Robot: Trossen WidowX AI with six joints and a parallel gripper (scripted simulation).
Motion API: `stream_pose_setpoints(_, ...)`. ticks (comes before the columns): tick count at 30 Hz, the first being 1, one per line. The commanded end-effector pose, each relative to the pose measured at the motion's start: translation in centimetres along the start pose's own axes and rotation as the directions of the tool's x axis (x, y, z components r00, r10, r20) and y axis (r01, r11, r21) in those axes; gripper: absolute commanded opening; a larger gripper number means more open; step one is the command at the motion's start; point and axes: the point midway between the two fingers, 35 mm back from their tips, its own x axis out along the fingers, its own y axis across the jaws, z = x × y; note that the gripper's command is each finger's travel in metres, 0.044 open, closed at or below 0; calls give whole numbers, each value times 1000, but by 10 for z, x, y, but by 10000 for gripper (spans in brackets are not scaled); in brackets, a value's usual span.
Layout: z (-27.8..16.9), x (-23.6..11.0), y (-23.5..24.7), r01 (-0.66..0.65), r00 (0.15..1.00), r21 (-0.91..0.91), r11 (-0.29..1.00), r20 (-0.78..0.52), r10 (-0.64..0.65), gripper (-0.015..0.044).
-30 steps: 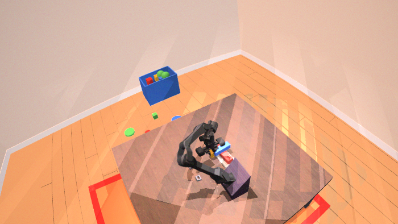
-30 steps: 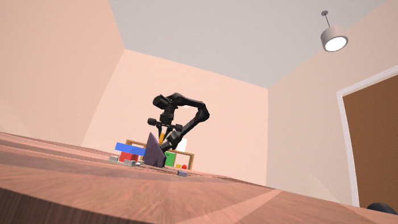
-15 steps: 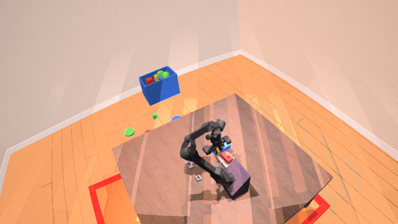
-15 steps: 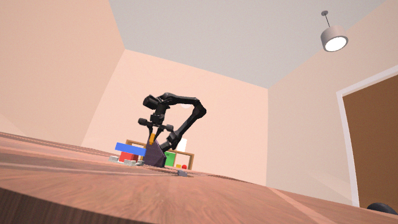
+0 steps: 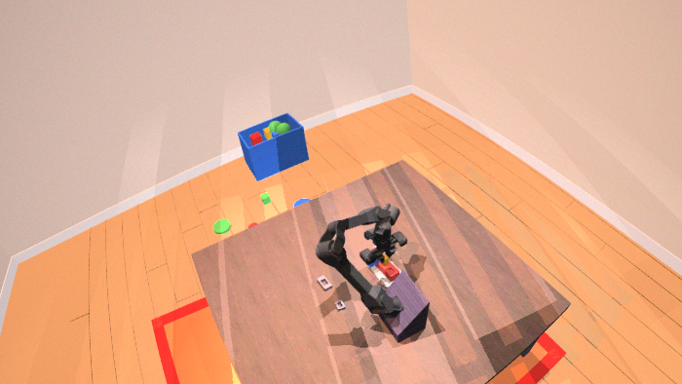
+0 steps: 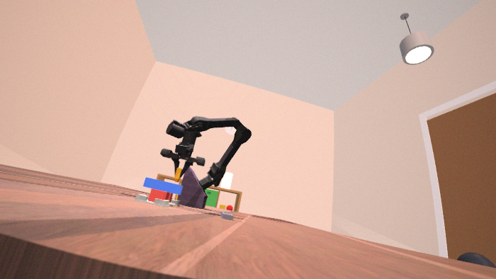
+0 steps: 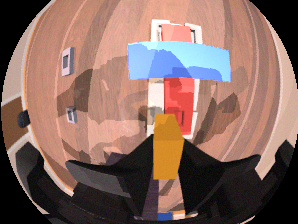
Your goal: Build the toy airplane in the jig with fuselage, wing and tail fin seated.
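The red fuselage (image 5: 391,271) (image 6: 158,195) (image 7: 178,100) lies in the pale cradle (image 5: 385,282) (image 6: 165,202) (image 7: 154,28) on the table. The blue wing (image 5: 373,264) (image 6: 163,186) (image 7: 178,62) sits across the top of the fuselage. My gripper (image 5: 385,253) (image 6: 179,169) (image 7: 166,165) is shut on the orange tail fin (image 5: 386,258) (image 6: 178,173) (image 7: 166,144). It holds the fin upright a little above the fuselage's end nearest the arm's base, apart from it.
A purple wedge block (image 5: 406,304) (image 6: 193,191) carries the arm's base right behind the cradle. Two small grey holders (image 5: 323,283) (image 5: 340,305) (image 7: 68,60) (image 7: 71,115) lie on the table to the left. A blue toy bin (image 5: 273,146) stands on the floor.
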Motion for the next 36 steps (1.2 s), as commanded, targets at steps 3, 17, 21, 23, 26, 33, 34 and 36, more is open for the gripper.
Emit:
stream_pose_setpoints(3,-7,7,-20,1,1000,-12,1000,-4,-1,0)
stream_pose_setpoints(17,-10,11,-27,-1,1000,-18,1000,-5,1,66)
stream_pose_setpoints(21,-10,11,-27,-1,1000,-18,1000,-5,1,66)
stream_pose_setpoints(23,-10,11,-27,-1,1000,-18,1000,-5,1,66)
stream_pose_setpoints(26,-10,11,-27,-1,1000,-18,1000,-5,1,66)
stream_pose_setpoints(33,-11,10,-29,0,1000,-18,1000,-5,0,66)
stream_pose_setpoints(34,-11,10,-29,0,1000,-18,1000,-5,0,66)
stream_pose_setpoints(36,-11,10,-29,0,1000,-18,1000,-5,0,66)
